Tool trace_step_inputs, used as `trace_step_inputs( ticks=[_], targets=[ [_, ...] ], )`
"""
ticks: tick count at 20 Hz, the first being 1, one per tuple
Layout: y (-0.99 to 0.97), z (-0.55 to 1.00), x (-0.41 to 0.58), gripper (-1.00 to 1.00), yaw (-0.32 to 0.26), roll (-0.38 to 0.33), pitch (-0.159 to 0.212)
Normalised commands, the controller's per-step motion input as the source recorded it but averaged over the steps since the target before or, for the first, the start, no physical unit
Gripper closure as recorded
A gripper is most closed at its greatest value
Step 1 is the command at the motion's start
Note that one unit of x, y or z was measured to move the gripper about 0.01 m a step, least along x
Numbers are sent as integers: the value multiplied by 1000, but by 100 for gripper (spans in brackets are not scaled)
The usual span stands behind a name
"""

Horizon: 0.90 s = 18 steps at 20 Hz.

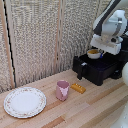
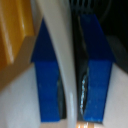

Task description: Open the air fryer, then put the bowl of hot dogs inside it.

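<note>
The black air fryer stands at the exterior view's right, its drawer pulled out and the handle jutting from the drawer's front. My gripper hangs just above the open drawer, shut on the rim of the whitish bowl that holds the yellow-orange hot dogs. In the wrist view the blue pads pinch the bowl's white rim between them, and a blurred patch of the hot dogs shows beside it.
On the wooden table stand a pink cup, a yellow-orange stick in front of the drawer, and a floral-rimmed plate at the exterior view's left. A woven screen closes off the back.
</note>
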Motion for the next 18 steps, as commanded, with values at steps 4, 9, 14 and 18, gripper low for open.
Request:
trace_step_inputs(
  ticks=[4, 9, 14, 18],
  targets=[
    [-207, -304, 304, 100, -130, 95, -54],
    [101, -201, 489, 100, -178, 72, -99],
    [79, -25, 551, 100, -107, 61, -54],
    [-109, -64, 373, 100, 1, 1, 26]
  ],
)
